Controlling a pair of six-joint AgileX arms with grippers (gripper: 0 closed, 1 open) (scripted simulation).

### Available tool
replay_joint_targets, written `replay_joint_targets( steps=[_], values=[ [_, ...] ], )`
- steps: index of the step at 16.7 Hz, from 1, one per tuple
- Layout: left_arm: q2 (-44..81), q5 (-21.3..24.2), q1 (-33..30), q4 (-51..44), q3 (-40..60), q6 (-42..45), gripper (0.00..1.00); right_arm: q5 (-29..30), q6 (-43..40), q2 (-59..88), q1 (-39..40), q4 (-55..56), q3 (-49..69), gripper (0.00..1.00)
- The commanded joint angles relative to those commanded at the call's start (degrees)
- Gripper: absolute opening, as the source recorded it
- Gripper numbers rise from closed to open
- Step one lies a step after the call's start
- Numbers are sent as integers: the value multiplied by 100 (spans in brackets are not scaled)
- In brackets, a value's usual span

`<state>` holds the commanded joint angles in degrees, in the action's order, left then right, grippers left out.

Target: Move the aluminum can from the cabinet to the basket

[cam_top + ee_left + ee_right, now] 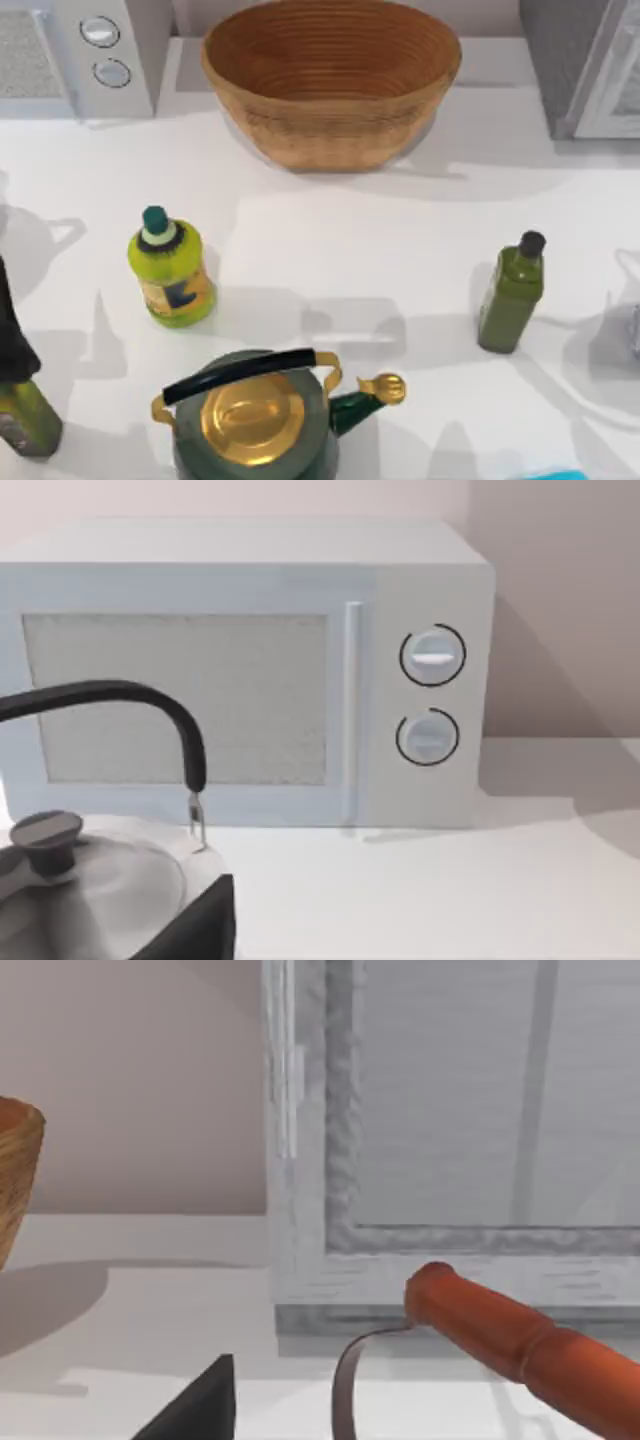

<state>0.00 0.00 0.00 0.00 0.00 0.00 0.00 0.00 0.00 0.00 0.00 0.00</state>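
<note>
Top view shows the basket (330, 85) at the table's (330, 250) back centre, with the cabinet (585, 65) at the back right and a microwave (90, 50) with 2 knobs at the back left. Nearer stand a yellow-green bottle (172, 268), an olive bottle (512, 293) and a green kettle (255, 420). Whether either pincer is apart or together, I cannot tell.

White table (330, 240) w/ basket (330, 85), kettle (255, 420), bottles, microwave (75, 55), cabinet (585, 60).
</note>
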Motion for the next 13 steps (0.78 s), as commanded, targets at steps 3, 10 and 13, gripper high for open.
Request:
replay_joint_targets(
  steps=[3,10,13],
  values=[
    [0,0,0,0,0,0,100,5,23,28,7,-21,55,100],
    [0,0,0,0,0,0,100,-12,663,1083,448,-722,2121,100],
    [0,0,0,0,0,0,100,17,970,1962,728,-1173,3830,100]
  ],
)
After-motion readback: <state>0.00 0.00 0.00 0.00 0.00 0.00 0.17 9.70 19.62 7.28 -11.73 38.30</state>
